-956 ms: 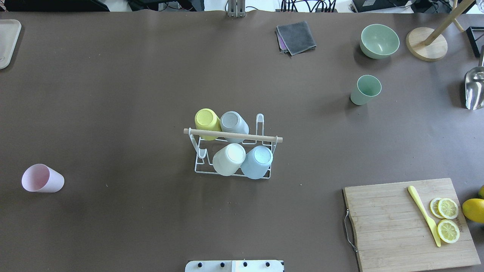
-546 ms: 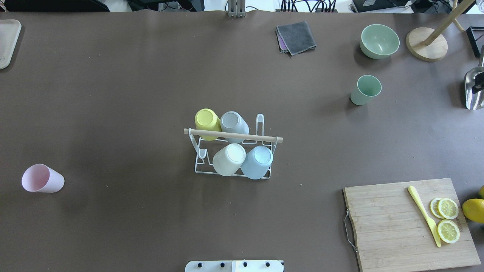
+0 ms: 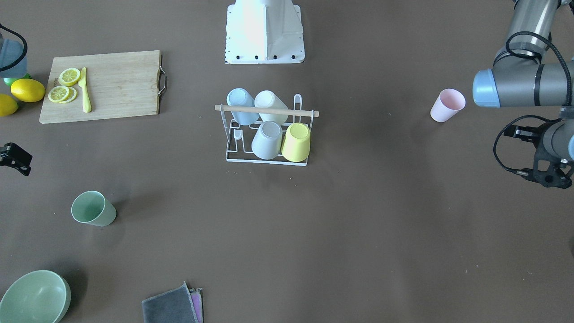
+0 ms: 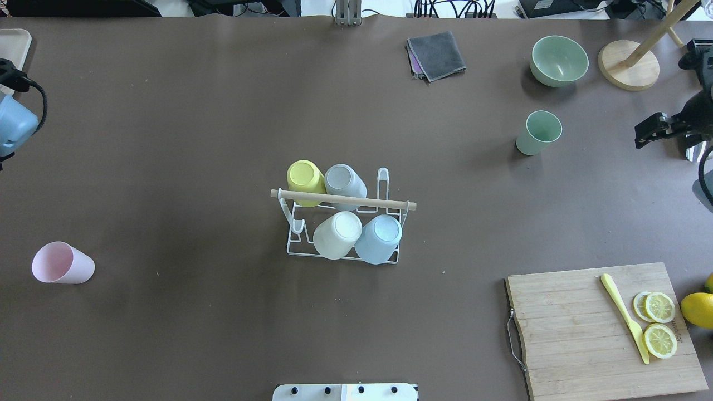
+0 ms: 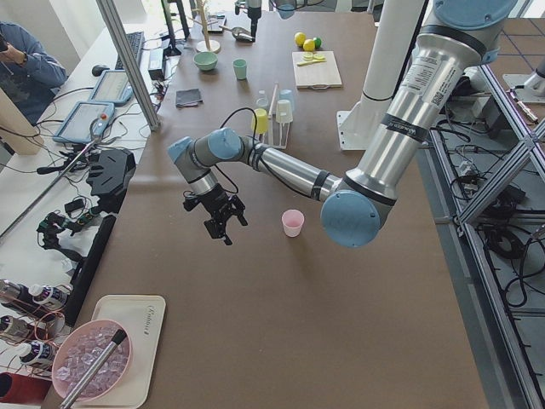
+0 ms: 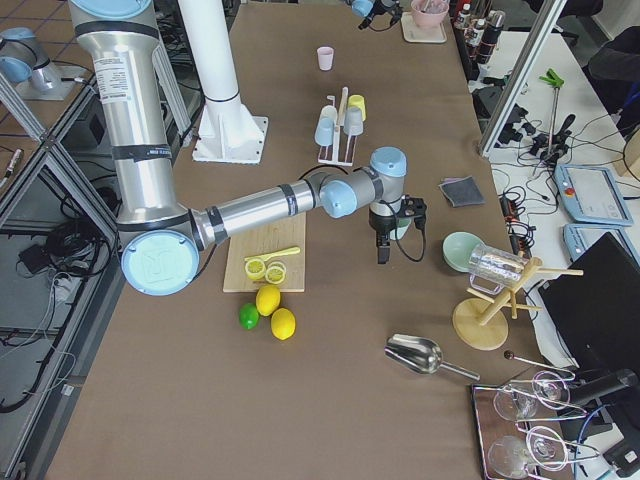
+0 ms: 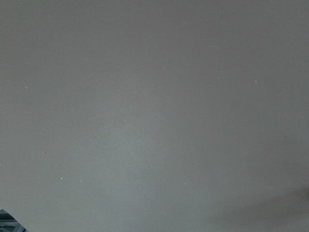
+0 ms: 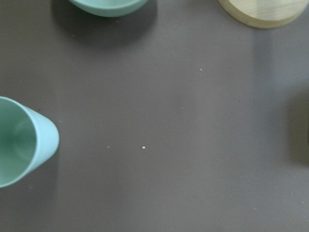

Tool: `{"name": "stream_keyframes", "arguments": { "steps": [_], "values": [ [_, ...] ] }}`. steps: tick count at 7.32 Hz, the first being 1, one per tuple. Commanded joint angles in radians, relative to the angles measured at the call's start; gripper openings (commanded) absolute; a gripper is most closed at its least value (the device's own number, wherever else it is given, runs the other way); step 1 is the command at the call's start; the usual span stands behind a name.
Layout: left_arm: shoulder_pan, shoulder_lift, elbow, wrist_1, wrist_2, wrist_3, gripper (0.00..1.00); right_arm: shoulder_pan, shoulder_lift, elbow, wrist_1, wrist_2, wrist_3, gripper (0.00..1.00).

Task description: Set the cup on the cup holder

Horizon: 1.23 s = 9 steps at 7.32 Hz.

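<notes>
The white wire cup holder with a wooden rod stands mid-table and carries yellow, grey, white and blue cups upside down; it also shows in the front view. A pink cup stands upright at the left. A green cup stands at the right and shows in the right wrist view. My left gripper hangs over bare table, beyond the pink cup. My right gripper hangs just right of the green cup. Both are open.
A cutting board with lemon slices and a yellow knife lies at the front right, lemons beside it. A green bowl, a wooden stand and a grey cloth are at the back. A tray is at the back left.
Both arms have come into the overhead view, the left at the left edge, the right at the right edge near the green cup. No cup has moved.
</notes>
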Motion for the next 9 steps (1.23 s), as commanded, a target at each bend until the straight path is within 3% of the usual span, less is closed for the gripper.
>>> {"name": "stream_keyframes", "arguments": {
  "steps": [1,2,4,5,6,7,9],
  "values": [
    [0.040,-0.054,0.013,0.024,0.013,0.006,0.98,-0.012,0.100,0.001,-0.045,-0.002,-0.028,1.00],
    [0.078,-0.078,0.030,0.106,0.006,0.011,0.98,-0.012,0.150,-0.001,-0.121,-0.003,-0.080,1.00],
    [0.178,-0.097,0.046,0.189,-0.197,0.009,0.98,-0.009,0.210,-0.030,-0.139,-0.005,-0.226,1.00],
    [0.209,-0.102,0.065,0.194,-0.199,0.009,0.98,-0.007,0.233,-0.053,-0.130,-0.005,-0.230,1.00],
    [0.241,-0.155,0.158,0.194,-0.194,0.009,0.98,-0.009,0.284,-0.123,-0.072,0.026,-0.251,1.00],
    [0.290,-0.169,0.191,0.205,-0.141,0.009,0.98,-0.009,0.322,-0.193,-0.030,0.044,-0.250,1.00],
    [0.318,-0.165,0.193,0.210,-0.105,0.011,0.98,-0.006,0.423,-0.347,-0.030,0.117,-0.259,1.00]
  ]
}}
